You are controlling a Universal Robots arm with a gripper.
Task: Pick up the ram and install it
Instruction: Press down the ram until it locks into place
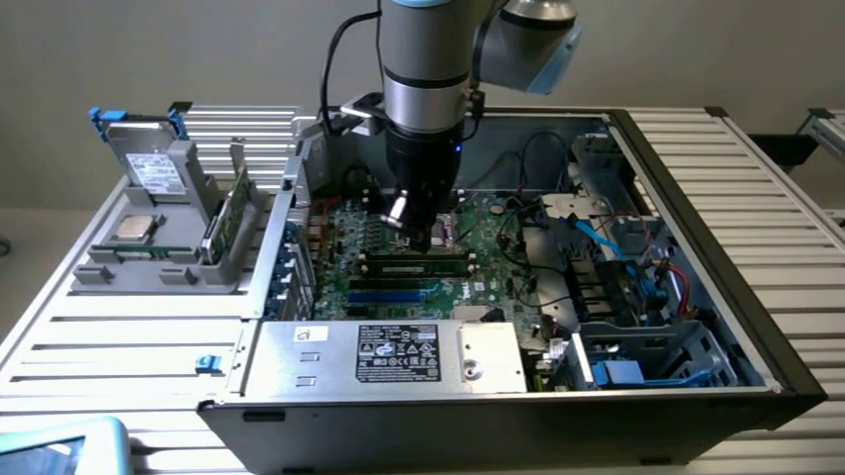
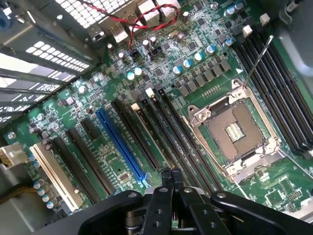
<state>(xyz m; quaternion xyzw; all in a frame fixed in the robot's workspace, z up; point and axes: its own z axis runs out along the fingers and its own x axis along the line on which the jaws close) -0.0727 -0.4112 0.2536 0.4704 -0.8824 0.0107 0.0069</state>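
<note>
Green ram [image 1: 419, 263] lay along a motherboard [image 1: 396, 282] slot, apparently seated | claw [image 2: 171, 177] hung just above it, fingers [image 2: 166, 176] pressed together, holding nothing | judged: install nearly complete, latching unconfirmed.

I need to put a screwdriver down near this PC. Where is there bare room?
The slatted table is bare in front of the grey parts stand, and beyond the case on the exterior view's right. Inside, around the motherboard and gripper, it is crowded.
</note>
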